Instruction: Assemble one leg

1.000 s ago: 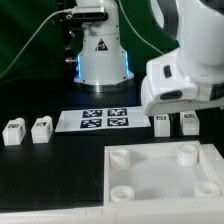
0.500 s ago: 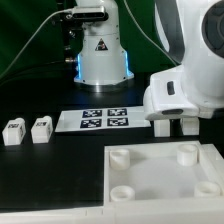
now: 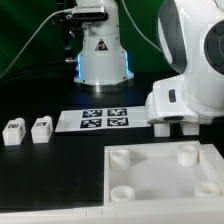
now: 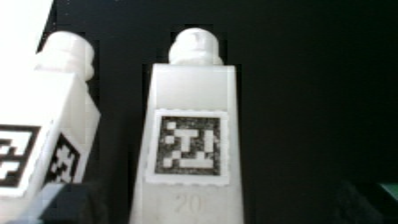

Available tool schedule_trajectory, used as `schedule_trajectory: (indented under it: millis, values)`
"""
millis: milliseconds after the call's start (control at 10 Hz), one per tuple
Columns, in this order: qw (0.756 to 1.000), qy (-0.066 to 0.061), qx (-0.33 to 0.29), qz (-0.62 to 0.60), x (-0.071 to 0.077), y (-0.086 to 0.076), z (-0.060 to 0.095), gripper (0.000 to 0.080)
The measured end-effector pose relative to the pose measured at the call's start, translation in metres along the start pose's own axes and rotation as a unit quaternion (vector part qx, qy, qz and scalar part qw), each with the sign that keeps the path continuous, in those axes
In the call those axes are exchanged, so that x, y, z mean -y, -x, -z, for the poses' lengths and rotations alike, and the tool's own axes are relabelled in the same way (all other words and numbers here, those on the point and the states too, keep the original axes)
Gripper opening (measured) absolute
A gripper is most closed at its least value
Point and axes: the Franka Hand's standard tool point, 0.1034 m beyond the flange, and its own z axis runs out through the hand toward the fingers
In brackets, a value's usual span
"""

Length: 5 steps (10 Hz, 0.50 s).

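Note:
Several small white legs lie on the black table. Two lie at the exterior view's left [image 3: 13, 132] [image 3: 41, 129]. Two more lie at the right, their ends showing under the arm's white hand [image 3: 163, 127] [image 3: 187, 125]. In the wrist view one leg [image 4: 192, 130] with a black-and-white tag lies straight below me, and a second leg [image 4: 45, 120] lies beside it. My gripper [image 4: 210, 205] is open, its dark blurred fingers [image 4: 54, 200] either side of the tagged leg, not touching it. In the exterior view the hand hides the fingers.
The large white square board [image 3: 150, 190] with round corner sockets lies in front, close to the right-hand legs. The marker board [image 3: 68, 121] lies in the middle at the back. The robot base [image 3: 100, 55] stands behind it.
The hand has moved down, and now covers more of the two right-hand legs. The legs and boards have not moved.

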Motion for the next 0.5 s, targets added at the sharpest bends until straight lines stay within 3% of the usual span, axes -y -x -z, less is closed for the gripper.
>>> schedule_trajectory:
  millis: [200,400,500]
  values:
    - [1.0,-0.001,-0.004,-0.001,-0.0017,-0.0024,0.0002,0.0649]
    - [1.0,-0.001,-0.004,-0.001,-0.0017,-0.0024,0.0002,0.0425]
    - [1.0,-0.001,-0.004,-0.001,-0.0017,-0.0023,0.0002,0.0425]
